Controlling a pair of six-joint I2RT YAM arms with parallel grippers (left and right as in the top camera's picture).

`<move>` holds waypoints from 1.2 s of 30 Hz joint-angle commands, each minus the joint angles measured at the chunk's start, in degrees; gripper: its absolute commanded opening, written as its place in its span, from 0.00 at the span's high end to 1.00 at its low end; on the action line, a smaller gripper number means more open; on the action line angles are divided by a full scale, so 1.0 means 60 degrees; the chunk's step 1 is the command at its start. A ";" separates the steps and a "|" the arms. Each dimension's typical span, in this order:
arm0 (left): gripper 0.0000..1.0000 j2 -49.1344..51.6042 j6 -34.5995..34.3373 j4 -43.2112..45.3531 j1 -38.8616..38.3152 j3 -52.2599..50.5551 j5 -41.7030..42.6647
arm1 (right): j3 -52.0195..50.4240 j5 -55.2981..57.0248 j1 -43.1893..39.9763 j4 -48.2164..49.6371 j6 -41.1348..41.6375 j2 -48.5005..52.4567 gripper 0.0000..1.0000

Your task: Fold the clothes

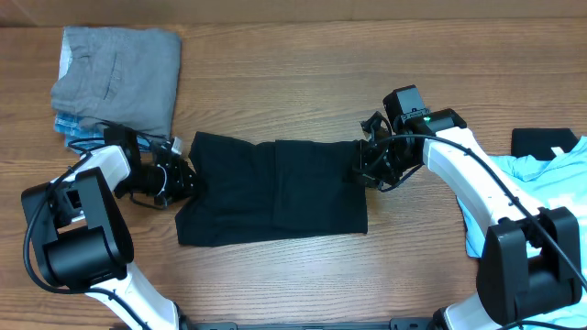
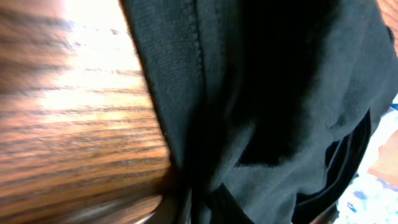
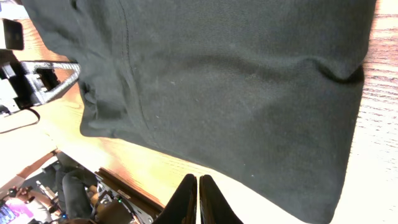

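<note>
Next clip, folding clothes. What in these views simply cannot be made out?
- Left gripper: too small overhead; in its wrist view, blur and the black shirt hide its jaws.
- Right gripper: shut at the shirt's edge in its wrist view; whether cloth is pinched is unclear.
- Light blue tee: cut off by the overhead frame's right edge, partly behind the right arm.
- Blue garment: mostly hidden under the grey folded garment, overhead.

Garments counted, five: one black fabric shirt [image 1: 275, 188] at centre, one grey folded garment [image 1: 119, 78] far left over one blue printed piece [image 1: 69, 124], one light blue tee [image 1: 541, 183] and one black labelled piece [image 1: 532, 142] at right. White-and-black robot arms, two: left arm [image 1: 105, 165], right arm [image 1: 468, 174]. Brown wooden table [image 1: 293, 55]: one.
</note>
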 commanded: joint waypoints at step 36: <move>0.47 -0.3020 -0.5887 -0.0787 -0.7701 0.2812 -0.3144 | 0.1322 0.1322 -0.2856 -0.0248 -0.0758 -0.0863 0.89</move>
